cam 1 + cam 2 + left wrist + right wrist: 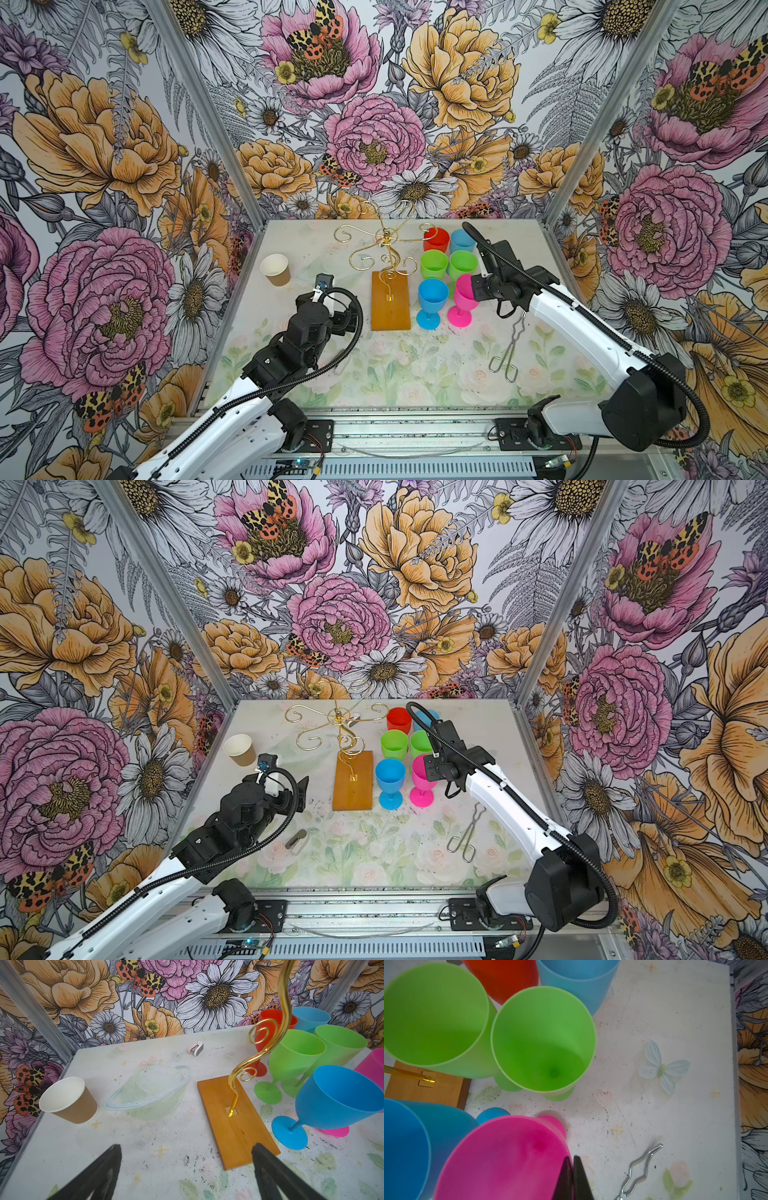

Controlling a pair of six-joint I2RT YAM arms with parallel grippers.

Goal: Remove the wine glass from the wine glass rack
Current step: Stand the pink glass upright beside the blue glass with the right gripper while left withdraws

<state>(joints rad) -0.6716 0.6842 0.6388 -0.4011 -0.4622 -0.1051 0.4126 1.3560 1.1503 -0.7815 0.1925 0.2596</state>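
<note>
Status: wine glass rack (390,301) stands upright mid-table, its gold scroll arms rising over the wooden base. The pink wine glass (462,293) is off to the right of the base, just beside a blue wine glass (432,296). Its foot appears to rest on the table and its bowl tilts toward the right arm. Right gripper (572,1158) is pinched onto the pink rim, one finger inside the bowl and one outside. Left gripper (187,1146) has its jaws spread wide and holds nothing, high over the table by the base's near end. Two green glasses (433,266) stand behind. Paper cup (275,269) far left; metal tongs (509,351) lie under the right arm.
</note>
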